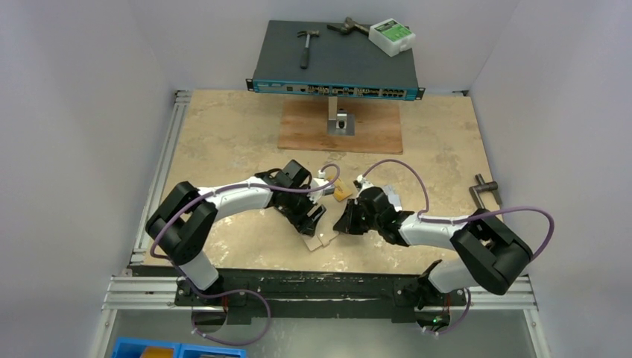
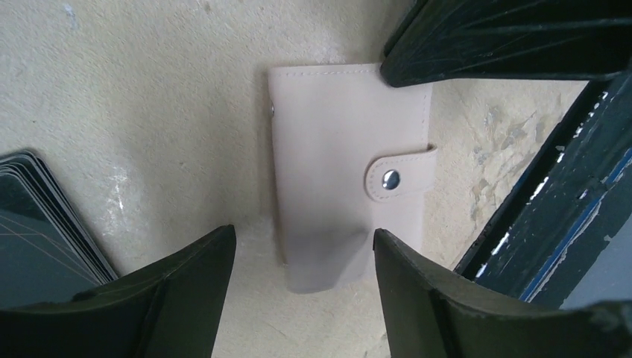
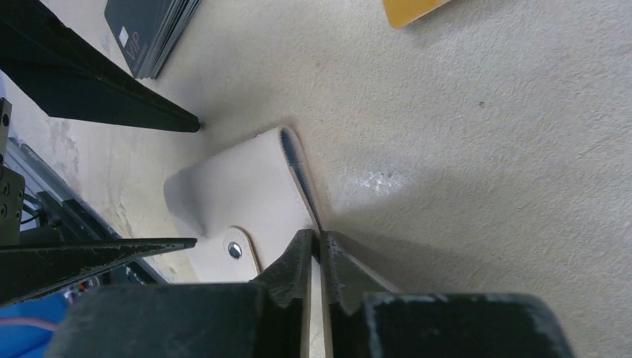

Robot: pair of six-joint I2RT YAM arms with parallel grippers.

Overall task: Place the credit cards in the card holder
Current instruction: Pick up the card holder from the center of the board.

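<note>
Now the card holder [image 2: 343, 171] lies closed on the table [image 2: 134, 89] with its snap fastened. Its long axis runs straight away from the left wrist camera, and the tab wraps over from its right edge. The left gripper [image 2: 303, 235] stands open, one finger on either side of the holder's near end. The right gripper [image 3: 317, 237] is pinched on the holder's thin edge. A black card stack [image 2: 37, 224] lies to the left.

Soft even light, gentle shadows, top view sharp, wrist close-ups slightly soft
</note>
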